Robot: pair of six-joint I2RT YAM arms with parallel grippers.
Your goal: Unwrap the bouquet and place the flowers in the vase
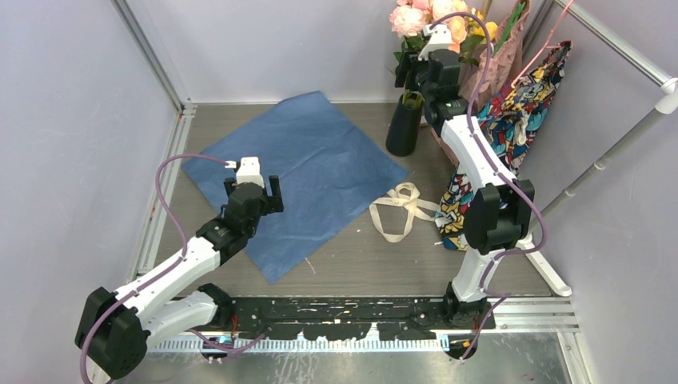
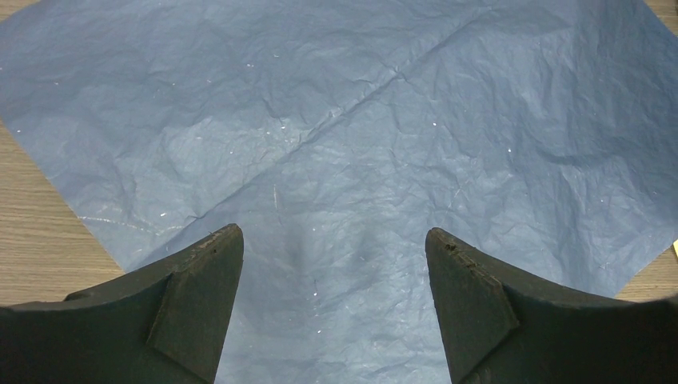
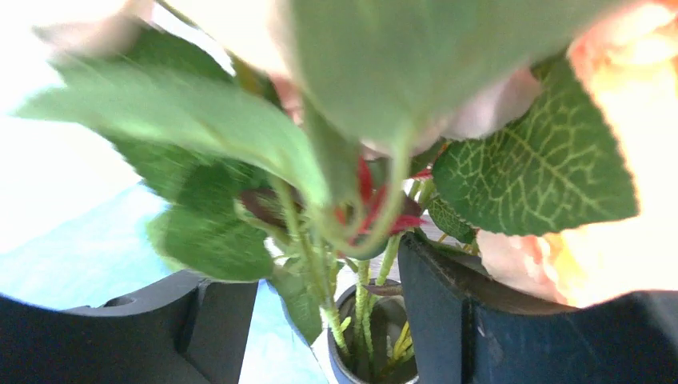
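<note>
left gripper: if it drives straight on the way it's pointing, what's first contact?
The blue paper, lying spread flat on the table. The left gripper points down at it with its jaws open, and nothing shows in between in the wrist view. The gap to the paper is unclear.

You have patterned bag [image 1: 529, 102] standing upright at right side of tabletop [image 1: 352, 256], beside slanted frame pole [image 1: 632, 52]. Behind bag: pink paper wrap [image 1: 500, 70], yellow flower [image 1: 489, 30] at its top.
</note>
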